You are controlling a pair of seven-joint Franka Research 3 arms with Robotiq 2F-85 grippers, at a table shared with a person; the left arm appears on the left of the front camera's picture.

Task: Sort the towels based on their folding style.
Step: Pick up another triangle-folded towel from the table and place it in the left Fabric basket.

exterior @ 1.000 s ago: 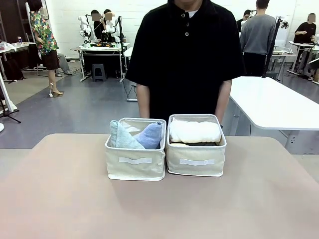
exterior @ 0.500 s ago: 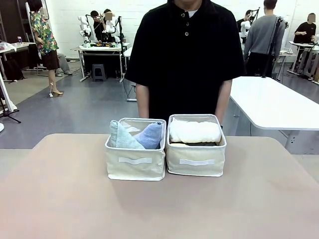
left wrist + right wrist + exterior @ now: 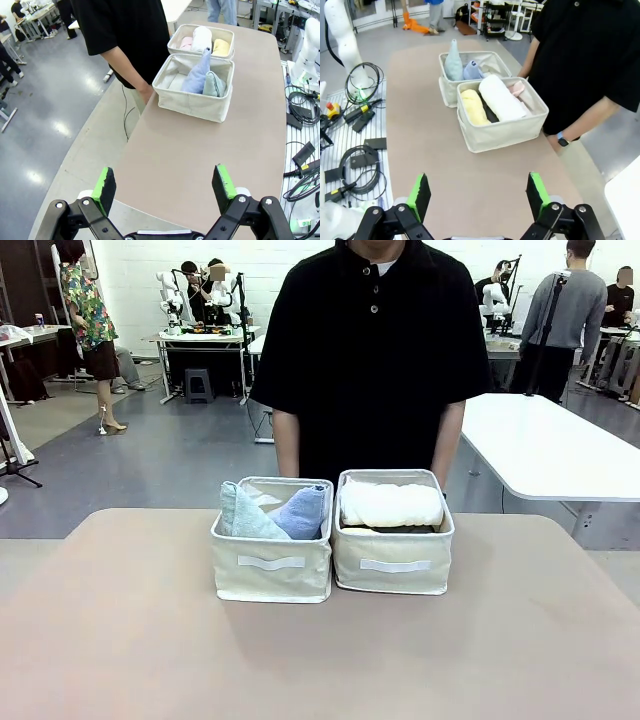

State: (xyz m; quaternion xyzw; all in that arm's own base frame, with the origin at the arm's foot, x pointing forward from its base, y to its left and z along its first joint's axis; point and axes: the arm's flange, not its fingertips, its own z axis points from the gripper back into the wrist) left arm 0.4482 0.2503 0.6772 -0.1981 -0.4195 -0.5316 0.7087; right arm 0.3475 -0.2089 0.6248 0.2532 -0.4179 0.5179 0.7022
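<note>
The left gripper [image 3: 165, 186] is hanging wide open with nothing between its green pads [image 3: 106, 183], well back over the near part of the table [image 3: 200, 165]. The right gripper [image 3: 477, 194] is likewise spread wide and carrying nothing.

From the left wrist, the bins are lying up at about 12 to 1 o'clock, well apart from the fingers. The nearer bin [image 3: 192, 104] is holding the two cone-folded towels, the light blue towel [image 3: 197, 75] and the pale grey-green towel [image 3: 214, 85], both standing tip upward. From the right wrist, the other bin [image 3: 501, 131] is sitting at roughly 12 o'clock, with the yellow towel [image 3: 473, 107], dark grey towel [image 3: 489, 113], white towel [image 3: 501, 98] and pink towel [image 3: 518, 88] packed side by side, their long axes running along the line of view, away from the gripper.

In the front view the two bins are touching at mid-table, cones [image 3: 270, 512] at 9 o'clock of the rolls [image 3: 391, 504], with the person [image 3: 375, 350] standing just behind. Each arm seems nearer to its own side's bin. Judging from how the towels lie, the sorting looks complete, so no reach seems called for
</note>
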